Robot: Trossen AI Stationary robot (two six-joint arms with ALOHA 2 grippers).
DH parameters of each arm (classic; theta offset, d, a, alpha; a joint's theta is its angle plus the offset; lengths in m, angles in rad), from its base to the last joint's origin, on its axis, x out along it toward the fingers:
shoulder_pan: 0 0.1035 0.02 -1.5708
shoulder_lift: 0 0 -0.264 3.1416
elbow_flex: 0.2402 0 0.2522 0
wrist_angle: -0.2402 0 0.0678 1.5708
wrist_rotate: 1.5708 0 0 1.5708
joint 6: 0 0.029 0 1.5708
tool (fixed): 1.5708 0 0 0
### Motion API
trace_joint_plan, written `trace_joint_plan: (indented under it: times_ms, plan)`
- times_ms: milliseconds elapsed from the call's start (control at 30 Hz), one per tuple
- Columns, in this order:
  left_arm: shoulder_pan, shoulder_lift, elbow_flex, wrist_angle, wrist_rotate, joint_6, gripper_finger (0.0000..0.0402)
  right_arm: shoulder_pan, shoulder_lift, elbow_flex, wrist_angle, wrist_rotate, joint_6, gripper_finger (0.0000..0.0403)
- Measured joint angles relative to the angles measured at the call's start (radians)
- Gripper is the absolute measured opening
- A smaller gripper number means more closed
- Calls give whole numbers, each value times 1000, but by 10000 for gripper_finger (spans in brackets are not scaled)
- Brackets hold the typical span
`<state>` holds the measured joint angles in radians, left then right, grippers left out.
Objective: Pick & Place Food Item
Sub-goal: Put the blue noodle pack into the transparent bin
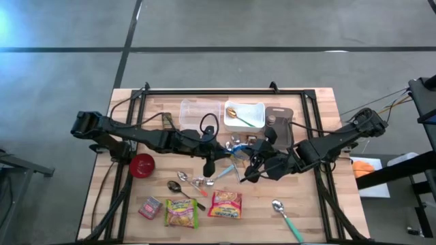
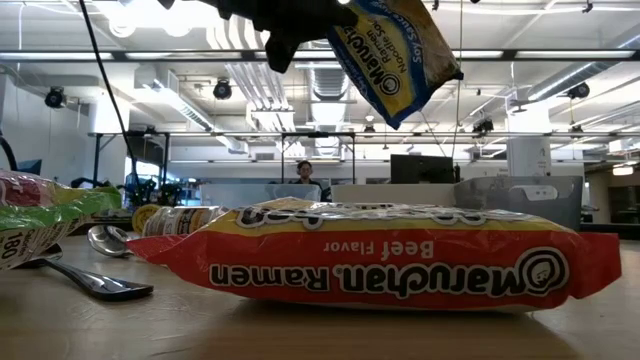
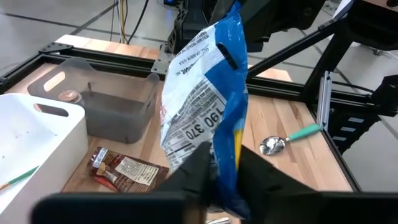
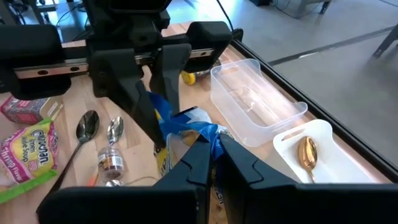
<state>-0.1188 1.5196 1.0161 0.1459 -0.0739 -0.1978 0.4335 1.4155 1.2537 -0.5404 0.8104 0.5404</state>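
A blue instant-noodle packet (image 1: 230,163) hangs in the air over the middle of the table between both arms; the low view shows the packet (image 2: 392,58) tilted, high above the boards. My left gripper (image 1: 210,165) comes in from the table's left and is shut on one end of it. My right gripper (image 1: 251,165) comes in from the right and is shut on the other end. A red beef ramen packet (image 1: 225,204) and a green ramen packet (image 1: 181,213) lie flat near the front edge. My left gripper pinches one end of the packet (image 3: 225,169) between its two fingers, which slant slightly downward from the table's left. The packet rises out of the fingers, clear of the table. My right gripper pinches the crumpled blue edge at the opposite end (image 4: 203,132) between its two fingers, slanting down from the table's right. The packet spans from there to the left gripper's fingers (image 4: 163,87), lifted clear.
At the back stand a clear tub (image 1: 199,113), a white bin (image 1: 253,109) with a gold spoon, and a grey bin (image 1: 279,117). A red bowl (image 1: 142,165), metal spoons (image 1: 180,189), a small pink packet (image 1: 150,207), a teal-handled spoon (image 1: 286,218) and a brown wrapper (image 3: 124,171) lie around.
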Motion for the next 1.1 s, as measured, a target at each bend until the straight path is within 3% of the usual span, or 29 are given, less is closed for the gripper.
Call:
trace_joint_plan:
  times_ms: [100, 333, 667, 867, 1100]
  plan:
    - [0, 0, 0, 0, 3, 0, 11, 0, 0, 0, 0, 0, -2, 11]
    - [0, 0, 0, -3, 19, -6, 3, 0, 0, 0, 0, -23, -2, 20]
    - [1, -19, 0, -53, 5, -15, 1, 0, 0, 0, -3, -31, -50, 133]
    - [11, -66, 0, -134, -100, -21, 0, 0, -3, 16, -4, -28, -49, 184]
    - [50, -161, 0, -280, -196, -104, 0, 0, -6, 20, -8, -26, -45, 198]
